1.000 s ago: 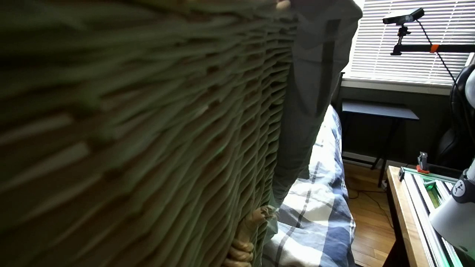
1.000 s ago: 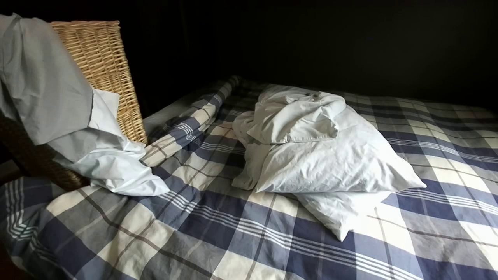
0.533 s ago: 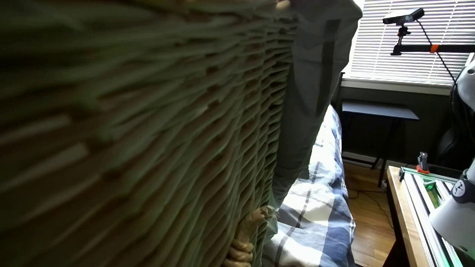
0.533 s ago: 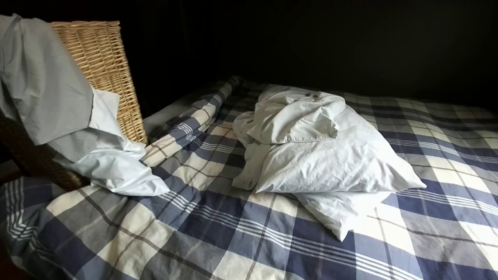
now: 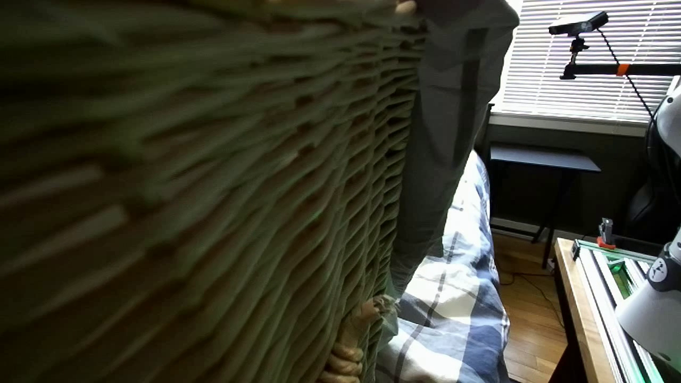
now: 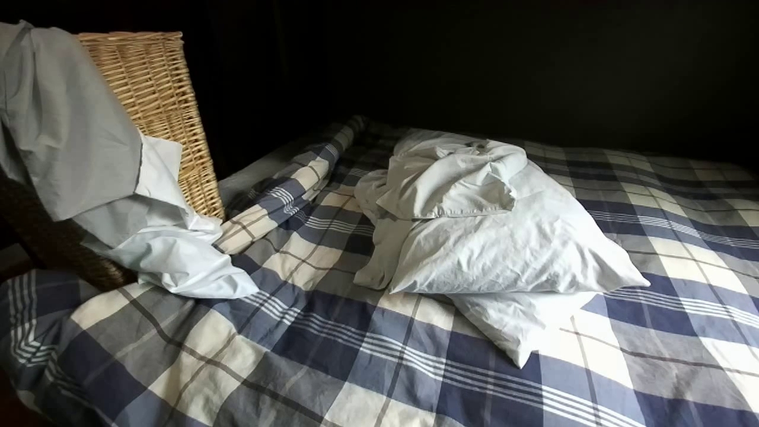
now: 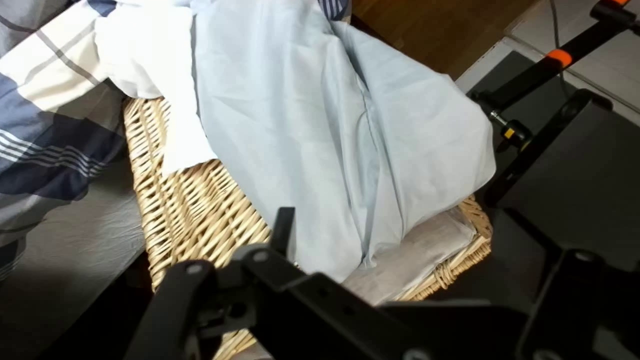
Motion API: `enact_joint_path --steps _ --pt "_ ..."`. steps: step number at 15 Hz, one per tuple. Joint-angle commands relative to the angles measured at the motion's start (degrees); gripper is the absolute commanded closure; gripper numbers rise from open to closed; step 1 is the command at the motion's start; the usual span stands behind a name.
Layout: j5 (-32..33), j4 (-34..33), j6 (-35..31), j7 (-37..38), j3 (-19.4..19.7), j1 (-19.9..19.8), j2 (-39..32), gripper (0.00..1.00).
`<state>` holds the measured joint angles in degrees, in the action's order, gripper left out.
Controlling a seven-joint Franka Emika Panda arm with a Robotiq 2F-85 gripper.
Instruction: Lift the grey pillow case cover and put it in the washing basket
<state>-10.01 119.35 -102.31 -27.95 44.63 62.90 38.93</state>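
The grey pillow case cover (image 7: 300, 110) is draped over the wicker washing basket (image 7: 175, 215) in the wrist view. Its near end lies over a grey-brown lining inside the rim; how deep it goes cannot be told. In an exterior view the cover (image 6: 83, 130) hangs down the side of the basket (image 6: 157, 89), its pale lower end touching the bed. The basket (image 5: 239, 186) fills much of an exterior view, with the cover (image 5: 452, 111) over its edge. My gripper (image 7: 400, 220) stands open above the near end, fingers apart, nothing held. Neither exterior view shows the jaws.
White pillows (image 6: 522, 243) lie stacked on the checked bed (image 6: 332, 367). A wooden bench (image 5: 585, 314) carries the white arm base (image 5: 649, 319). Beyond it are a small dark table (image 5: 542, 157) and a camera on a black boom (image 5: 644, 69).
A white part of the arm at the right edge of an exterior view has come slightly further into sight. The cover, basket and pillows have not moved.
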Motion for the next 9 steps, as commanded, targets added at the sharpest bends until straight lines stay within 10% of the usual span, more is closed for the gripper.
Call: enact_joint_path --steps 1,9 --pt "-2.77 0.02 0.04 -2.82 -4.06 -7.36 -4.94 0.0" --pt "-17.75 13.33 1.4 -15.36 -12.27 -22.14 -9.4 0.0"
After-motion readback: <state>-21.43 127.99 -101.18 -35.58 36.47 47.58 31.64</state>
